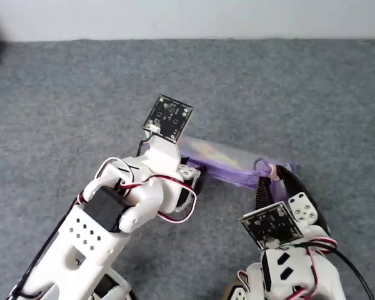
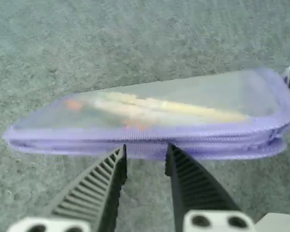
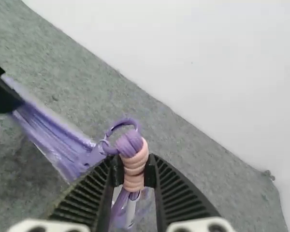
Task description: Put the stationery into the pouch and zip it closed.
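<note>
One purple pouch [image 2: 150,121], left claw [image 2: 146,150] part open at its long edge, right claw [image 3: 133,158] clamped on zipper pull [image 3: 134,170].

Left arm [image 1: 75,250] is wearing smooth white shells, a grid of small dark holes dotting its broad link; a black servo block [image 1: 106,209] is sitting between the shells; red, white and black cables [image 1: 190,209] are looping out beside it; a square black circuit board [image 1: 167,117] is topping the wrist; right arm [image 1: 294,272] is showing the same white shells, a like board [image 1: 272,225] and red-and-black wiring [image 1: 314,249]; left gripper [image 2: 146,147] is showing dark, ribbed, tapering fingers [image 2: 101,188] on pale bases with round screw holes; right gripper [image 3: 133,162] is looking alike.
</note>
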